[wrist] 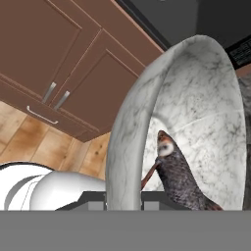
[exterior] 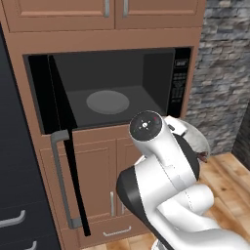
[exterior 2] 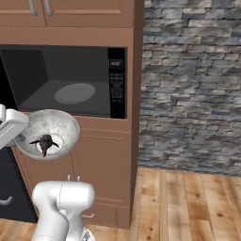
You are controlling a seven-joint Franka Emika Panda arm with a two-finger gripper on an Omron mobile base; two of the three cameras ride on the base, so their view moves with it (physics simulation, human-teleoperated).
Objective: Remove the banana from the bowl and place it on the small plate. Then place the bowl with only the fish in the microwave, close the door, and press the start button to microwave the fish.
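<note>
Brown wooden cabinets (exterior: 97, 171) frame the wide black microwave (exterior: 110, 88), its glossy door (exterior: 66, 146) swung open. From the right, the mottled white bowl (exterior 2: 47, 132) hangs below it, holding the dark grey fish (exterior 2: 44, 142). Hand view: the gripper (wrist: 123, 198) pinches the bowl's rim.

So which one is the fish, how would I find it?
Find the big black microwave with its door swung open. Just below its opening, the pincer holds up a round white marbled bowl. The fish is the small dark grey thing lying inside, the only thing in it.
</note>
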